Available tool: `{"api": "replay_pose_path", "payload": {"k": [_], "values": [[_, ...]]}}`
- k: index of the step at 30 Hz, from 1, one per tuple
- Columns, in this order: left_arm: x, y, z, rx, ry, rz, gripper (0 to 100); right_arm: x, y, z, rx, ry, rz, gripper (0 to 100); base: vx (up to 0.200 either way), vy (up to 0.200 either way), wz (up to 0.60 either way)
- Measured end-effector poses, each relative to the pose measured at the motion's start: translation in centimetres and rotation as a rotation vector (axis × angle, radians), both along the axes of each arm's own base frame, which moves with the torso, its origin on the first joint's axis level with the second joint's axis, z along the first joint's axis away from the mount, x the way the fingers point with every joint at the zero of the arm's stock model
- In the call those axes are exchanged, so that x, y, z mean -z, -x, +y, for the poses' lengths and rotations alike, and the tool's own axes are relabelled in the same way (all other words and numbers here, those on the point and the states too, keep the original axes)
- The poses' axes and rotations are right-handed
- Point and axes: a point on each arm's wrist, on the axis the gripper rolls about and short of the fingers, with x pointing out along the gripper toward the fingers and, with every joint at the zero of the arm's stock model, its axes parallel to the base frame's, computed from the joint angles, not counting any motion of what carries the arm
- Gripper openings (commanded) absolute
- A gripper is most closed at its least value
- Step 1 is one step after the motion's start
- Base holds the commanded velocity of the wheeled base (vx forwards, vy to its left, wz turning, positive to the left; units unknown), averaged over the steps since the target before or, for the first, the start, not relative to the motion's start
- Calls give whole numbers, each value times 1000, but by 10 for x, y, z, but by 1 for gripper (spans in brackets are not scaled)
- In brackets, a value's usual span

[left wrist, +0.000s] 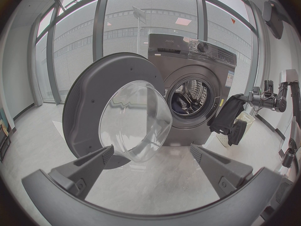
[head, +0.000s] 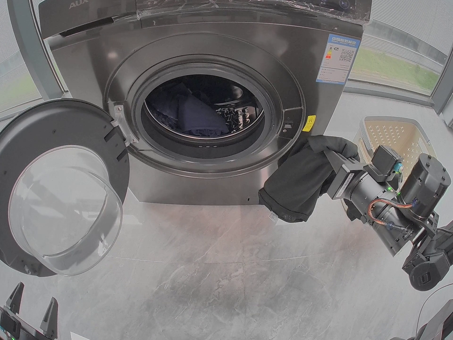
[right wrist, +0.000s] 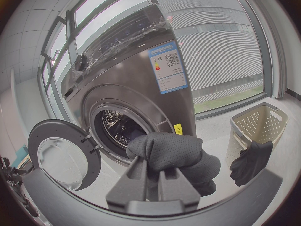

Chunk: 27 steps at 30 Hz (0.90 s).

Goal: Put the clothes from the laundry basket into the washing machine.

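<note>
Hanging from the right gripper (right wrist: 156,173), a black garment (head: 299,180) sits just off the lower right front corner of the washer (head: 212,38), clear of the floor (head: 212,270). Its long axis runs close to vertical: the bunched top end is at the gripper and the loose end points down at the floor. The right fingers (right wrist: 175,182) are closed tight on the top fold, and cloth bulges out above them.

The left gripper (left wrist: 150,151) is low, near the swung-open door (head: 61,185). Its fingers (left wrist: 103,156) are spread wide, holding nothing and touching nothing.

The drum mouth is open, with dark blue clothes (head: 198,114) lying inside. The basket (head: 401,133) stands on the floor to the right of the washer, beyond the right arm. A second black garment (right wrist: 250,164) drapes over its near rim and hangs down the outside.
</note>
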Motion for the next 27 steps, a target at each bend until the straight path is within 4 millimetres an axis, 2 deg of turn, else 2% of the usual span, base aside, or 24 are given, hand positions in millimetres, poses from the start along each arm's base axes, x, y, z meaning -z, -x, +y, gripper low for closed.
{"api": "replay_pose_path", "payload": {"k": [2,20,23,27], "values": [[0,0,0,0,0,0,100,0,0,0,0,0,0,0,0,200,0],[0,0,0,0,0,0,100,2,0,2,-8,-1,10,0,0,0,0],[0,0,0,0,0,0,100,3,0,2,-9,-1,11,0,-200,0,0],[0,0,0,-2,-2,0,100,4,1,4,-16,2,15,0,0,0,0]]}}
